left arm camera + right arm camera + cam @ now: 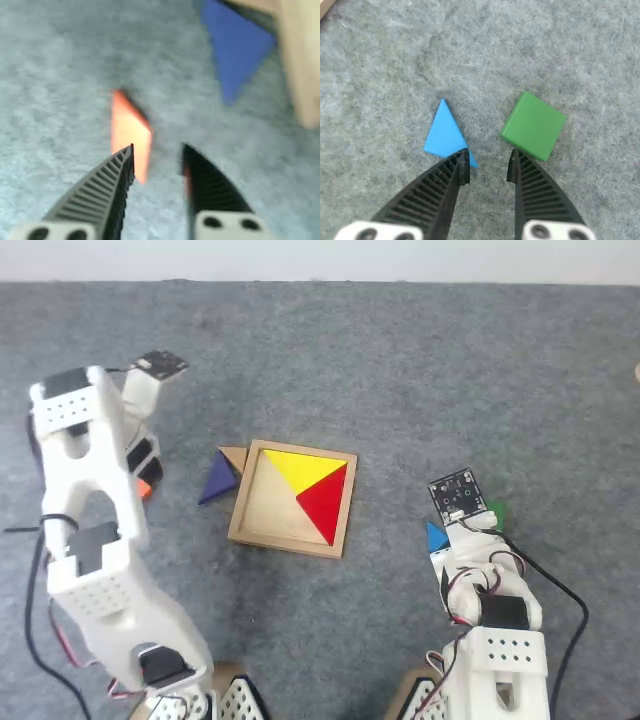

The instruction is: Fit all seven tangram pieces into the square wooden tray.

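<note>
Tray [247,525]: lay at middle of table [420,360]; held yellow triangle [300,470] and red triangle [326,504], both seated flat and meeting along one edge. Five pieces judged outstanding.

Navy triangle [217,480]: lay just outside tray's wall, on the side away from red triangle. Tan piece [235,455] lay beside it at tray's corner, contact unclear.

Left gripper [157,152]: spread open, holding nothing. Poised low over orange piece [131,132], one finger across its edge, the other off to the side.

Right gripper [488,162]: likewise parted and empty. Sat over the gap between blue triangle [445,135] and green square [534,125], one tip at triangle's corner, the other at square's edge.

Hazards, as judged: closing left gripper from there likely to pinch one edge only, tipping or skidding the thin piece across table. Closing right gripper likely to catch nothing — or to shove both neighbours apart. At placement, any piece dropped askew could ride up on tray's rim or jam against the seated pair.
</note>
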Controlling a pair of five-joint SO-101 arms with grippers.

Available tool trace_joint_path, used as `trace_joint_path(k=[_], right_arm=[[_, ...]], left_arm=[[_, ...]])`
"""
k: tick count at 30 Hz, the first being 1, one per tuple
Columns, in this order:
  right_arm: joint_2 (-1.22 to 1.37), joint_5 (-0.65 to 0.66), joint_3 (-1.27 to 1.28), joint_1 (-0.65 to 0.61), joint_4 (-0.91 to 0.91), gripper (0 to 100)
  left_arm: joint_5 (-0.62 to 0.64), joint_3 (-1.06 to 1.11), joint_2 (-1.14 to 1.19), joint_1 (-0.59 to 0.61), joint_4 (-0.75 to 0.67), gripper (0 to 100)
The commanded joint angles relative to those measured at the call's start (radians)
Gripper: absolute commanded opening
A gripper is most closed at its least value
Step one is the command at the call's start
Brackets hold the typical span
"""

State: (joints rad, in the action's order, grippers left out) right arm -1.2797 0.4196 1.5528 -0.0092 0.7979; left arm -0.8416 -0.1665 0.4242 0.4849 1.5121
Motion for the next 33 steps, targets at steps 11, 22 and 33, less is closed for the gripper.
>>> trace_joint_path(k=[11,22,33], right_arm=[[-0.019,0.011,-0.002,0.001,-0.022,14.4],[-0.019,0.011,-0.002,0.001,-0.024,14.4],[-0.019,0.011,-0.002,0.001,-0.024,14.4]], left_arm=[[-0.279,0.257,-0.064,0.068,-0.324,24],[-0.299,0.354,-0.068,0.084,-0.391,14],[-0.298,0.286,-0.069,0.091,-0.387,23]])
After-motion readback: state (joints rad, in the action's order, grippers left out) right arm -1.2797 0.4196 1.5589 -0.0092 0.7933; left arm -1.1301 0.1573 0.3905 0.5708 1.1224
